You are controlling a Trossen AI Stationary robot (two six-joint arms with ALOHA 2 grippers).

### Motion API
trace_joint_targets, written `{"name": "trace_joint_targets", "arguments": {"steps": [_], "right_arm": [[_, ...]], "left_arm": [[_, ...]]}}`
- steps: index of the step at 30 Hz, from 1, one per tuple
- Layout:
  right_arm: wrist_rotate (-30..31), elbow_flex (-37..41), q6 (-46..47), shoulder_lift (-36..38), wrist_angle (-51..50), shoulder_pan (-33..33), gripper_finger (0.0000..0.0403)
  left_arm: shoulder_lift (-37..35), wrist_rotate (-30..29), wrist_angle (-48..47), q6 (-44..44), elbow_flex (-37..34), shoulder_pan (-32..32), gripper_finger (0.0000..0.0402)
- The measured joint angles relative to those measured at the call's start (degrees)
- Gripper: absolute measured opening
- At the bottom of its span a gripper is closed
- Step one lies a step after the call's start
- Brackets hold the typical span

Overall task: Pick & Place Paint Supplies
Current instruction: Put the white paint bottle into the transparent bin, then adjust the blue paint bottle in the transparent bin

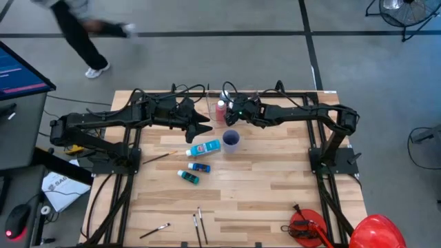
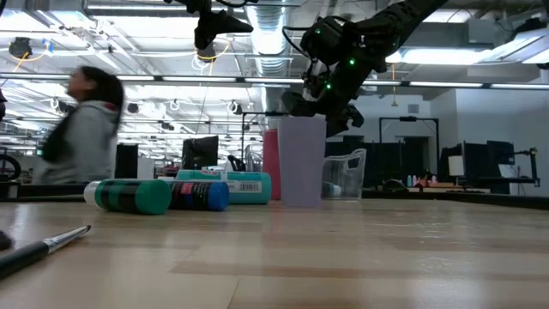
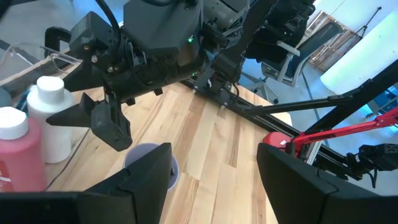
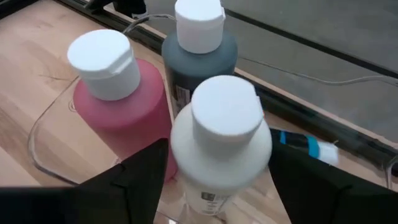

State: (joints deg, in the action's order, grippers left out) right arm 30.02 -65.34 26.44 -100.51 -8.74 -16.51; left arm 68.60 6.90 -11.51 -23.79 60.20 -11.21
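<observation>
Three white-capped bottles stand upright in the clear tub [image 4: 43,130] at the table's far middle: a red one [image 4: 118,106], a dark one [image 4: 199,56] and a white one [image 4: 217,143]. My right gripper [image 4: 217,186] is open over the tub, one finger on each side of the white bottle. My left gripper [image 3: 214,186] hangs open and empty above the table, left of the tub, near the blue-purple cup [image 1: 231,140]. A light blue bottle [image 1: 204,148], a blue tube [image 1: 200,167] and a teal tube [image 1: 189,177] lie on their sides on the wood. My right gripper has a finger [image 4: 143,174] on each side of the white bottle's shoulder [image 4: 186,149], slanting down from above. I cannot tell whether the fingers touch it. The bottle stands upright in the tub beside the red and dark bottles.
Thin brushes lie left of the light blue bottle [image 1: 162,157] and near the front edge [image 1: 198,224]. A red tool [image 1: 306,227] lies at the front right corner. A person [image 1: 83,27] walks beyond the far left edge. Bare wood stretches across the table's near half.
</observation>
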Motion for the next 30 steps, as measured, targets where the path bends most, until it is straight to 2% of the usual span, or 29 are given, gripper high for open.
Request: {"name": "trace_joint_targets", "arguments": {"steps": [12, 26, 30], "right_arm": [[-0.1, -1.2, 0.0, 0.6, -5.8, 0.7, 0.0264], [-0.1, -1.2, 0.2, 0.6, -5.7, 0.8, 0.0264], [-0.1, -2.9, 0.1, 2.3, -11.7, 1.5, 0.0264]], "left_arm": [[0.0, 0.0, 0.0, 0.9, 0.0, 0.0, 0.0230], [0.0, -0.5, 0.2, 0.9, 0.0, 0.0, 0.0230], [0.0, -0.5, 0.2, 0.9, 0.0, 0.0, 0.0230]]}}
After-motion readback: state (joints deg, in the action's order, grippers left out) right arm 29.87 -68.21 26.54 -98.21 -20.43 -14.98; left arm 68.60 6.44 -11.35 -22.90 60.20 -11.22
